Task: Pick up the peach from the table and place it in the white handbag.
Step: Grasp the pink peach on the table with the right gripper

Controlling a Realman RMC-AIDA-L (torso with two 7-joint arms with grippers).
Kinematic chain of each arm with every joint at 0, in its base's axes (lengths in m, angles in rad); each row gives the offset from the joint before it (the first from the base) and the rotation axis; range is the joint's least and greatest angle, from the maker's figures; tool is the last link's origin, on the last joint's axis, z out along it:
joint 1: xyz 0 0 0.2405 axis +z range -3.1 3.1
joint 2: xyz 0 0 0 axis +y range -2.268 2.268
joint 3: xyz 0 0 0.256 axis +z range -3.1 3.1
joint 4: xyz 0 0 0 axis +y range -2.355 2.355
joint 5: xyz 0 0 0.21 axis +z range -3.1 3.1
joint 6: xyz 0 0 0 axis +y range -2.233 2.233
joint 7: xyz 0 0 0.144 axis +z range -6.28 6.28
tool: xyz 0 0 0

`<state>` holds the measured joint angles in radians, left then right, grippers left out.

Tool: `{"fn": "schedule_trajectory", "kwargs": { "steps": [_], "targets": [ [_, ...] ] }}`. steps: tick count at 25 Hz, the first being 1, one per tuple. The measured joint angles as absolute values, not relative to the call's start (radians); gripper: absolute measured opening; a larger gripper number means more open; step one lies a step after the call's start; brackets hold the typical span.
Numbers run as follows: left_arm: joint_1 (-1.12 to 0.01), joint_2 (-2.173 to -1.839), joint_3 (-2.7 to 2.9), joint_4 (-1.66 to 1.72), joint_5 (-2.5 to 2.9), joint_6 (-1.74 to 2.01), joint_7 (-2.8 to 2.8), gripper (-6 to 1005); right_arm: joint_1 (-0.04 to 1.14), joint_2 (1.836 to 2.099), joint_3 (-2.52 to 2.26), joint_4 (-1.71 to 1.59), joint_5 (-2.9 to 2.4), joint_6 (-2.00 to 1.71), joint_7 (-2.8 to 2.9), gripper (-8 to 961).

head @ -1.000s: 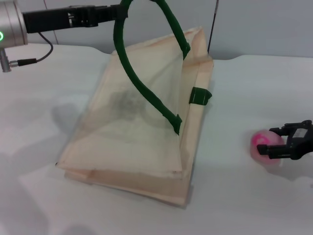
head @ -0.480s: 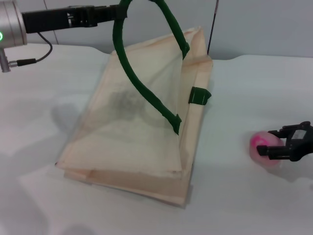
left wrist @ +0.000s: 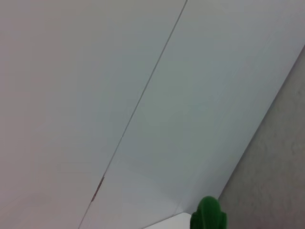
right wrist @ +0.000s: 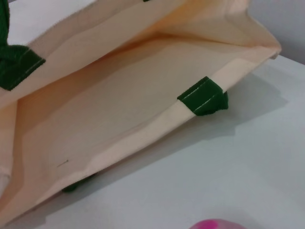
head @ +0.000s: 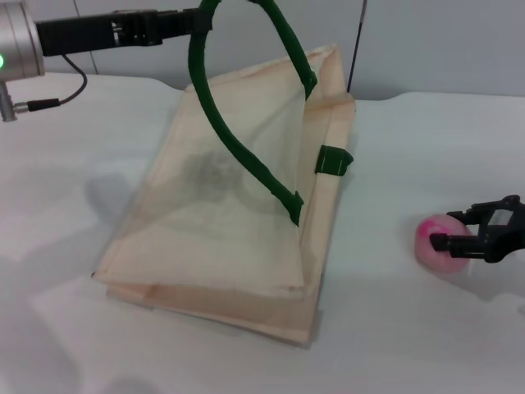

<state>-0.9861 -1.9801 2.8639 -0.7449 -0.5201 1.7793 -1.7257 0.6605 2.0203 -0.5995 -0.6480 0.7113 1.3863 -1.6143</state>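
White table (head: 394, 345), white handbag (head: 238, 222) long axis running away, left tool (head: 176, 23) clenched on handle (head: 230, 139), right tool (head: 480, 234) grasping peach (head: 439, 242).

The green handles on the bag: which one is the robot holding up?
The long green loop is hooked high on the left hand, lifting the white handbag open. The other handle shows only a short green tab lying at the bag's edge.

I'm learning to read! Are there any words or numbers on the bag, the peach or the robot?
No words or numbers can be read anywhere.
Bag: plain cloth, only a grey smudge, no letters.
Peach: no sticker or label.
Left hand, holding up the green handle: no writing; the arm shows just a green light.
Right hand, around the peach: no writing.
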Motion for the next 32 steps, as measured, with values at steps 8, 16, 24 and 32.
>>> {"fn": "schedule_trajectory", "kwargs": {
  "steps": [8,16,24,32],
  "targets": [
    [-0.986,-1.980,2.864,-0.744,-0.520,1.779,-1.726,117,0.661,2.020,-0.604,-0.649,0.712,1.386,-1.615,520],
    [-0.985,-1.980,2.864,-0.742,-0.519,1.778,-1.726,116,0.661,2.020,-0.604,-0.649,0.714,1.386,-1.617,513],
    [-0.985,-1.978,2.864,-0.742,-0.518,1.778,-1.726,116,0.661,2.020,-0.597,-0.651,0.727,1.390,-1.634,507],
    [-0.986,-1.975,2.864,-0.741,-0.511,1.778,-1.743,116,0.664,2.019,-0.594,-0.655,0.807,1.399,-1.659,506]
  ]
}}
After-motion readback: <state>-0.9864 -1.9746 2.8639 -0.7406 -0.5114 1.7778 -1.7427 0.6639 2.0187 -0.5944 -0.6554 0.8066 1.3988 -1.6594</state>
